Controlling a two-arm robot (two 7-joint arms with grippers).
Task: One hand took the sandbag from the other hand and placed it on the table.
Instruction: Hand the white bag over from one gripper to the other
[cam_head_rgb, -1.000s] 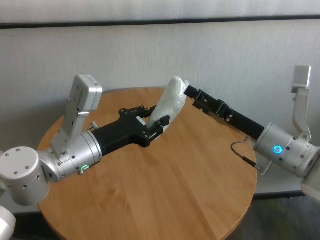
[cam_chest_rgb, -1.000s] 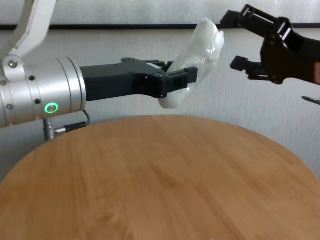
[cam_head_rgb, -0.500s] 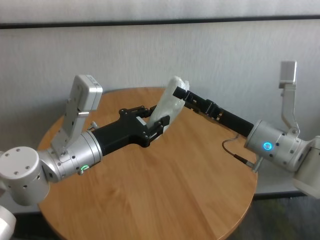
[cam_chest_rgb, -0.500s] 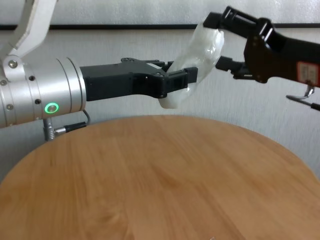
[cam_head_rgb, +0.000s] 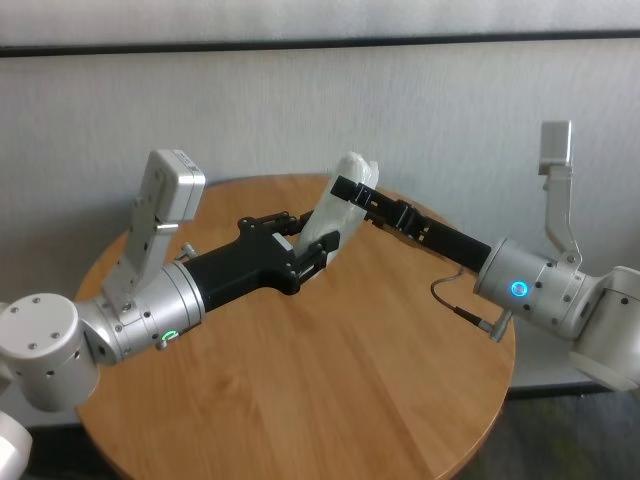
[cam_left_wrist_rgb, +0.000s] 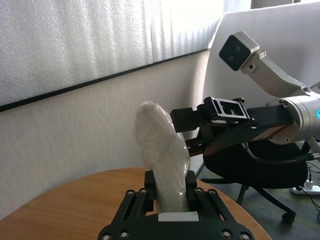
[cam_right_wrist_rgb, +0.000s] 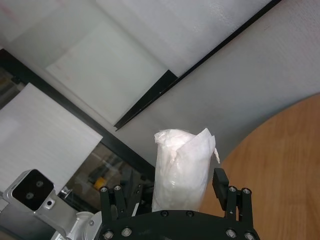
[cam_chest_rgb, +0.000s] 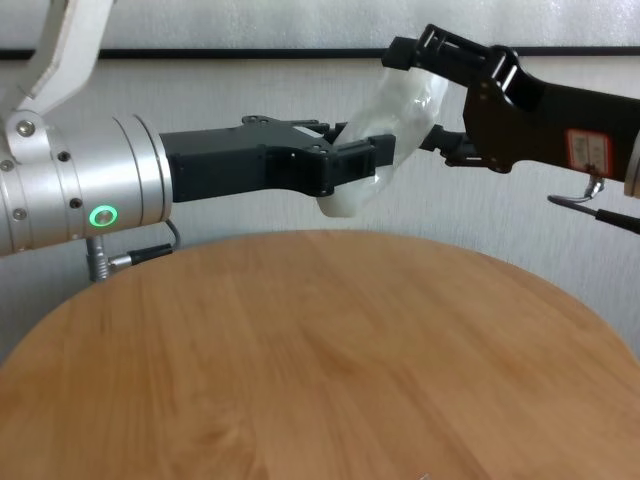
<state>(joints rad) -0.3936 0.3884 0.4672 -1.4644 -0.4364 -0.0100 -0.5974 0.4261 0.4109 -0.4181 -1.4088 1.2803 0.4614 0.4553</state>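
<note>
White sandbag (cam_head_rgb: 338, 203) held aloft over the far half of the round wooden table (cam_head_rgb: 330, 390), well clear of the wood, lower end pinched, upper end tilted up and toward the robot's right. Lumpy, sausage-shaped, crinkled like thin plastic film, slightly translucent at the edges; a loose folded flap at the top end in the right wrist view. Clamped near the bottom by the left gripper (cam_chest_rgb: 362, 160), green ring lit on its silver wrist, fingers pressed tight against the bag's sides, as in the left wrist view where the bag (cam_left_wrist_rgb: 162, 160) rises straight from between the two pads. Probably gripped low so as to leave the upper half free and offered for a second grasp. Bracketed at that upper half by the right gripper (cam_chest_rgb: 428, 95), blue ring on its wrist, fingers spread wide with one above and one below the bag, not seen pressing on it; in the right wrist view the bag (cam_right_wrist_rgb: 181, 170) standing between the two fingertips with a gap on one side at least. Handover apparently at the point just ahead of closure: receiver in position, giver's hold not released. Next, by judgement, a squeeze by the right fingers followed by release on the left. Soft filling likely to sag or shift under a squeeze, so some risk of slipping.
</note>
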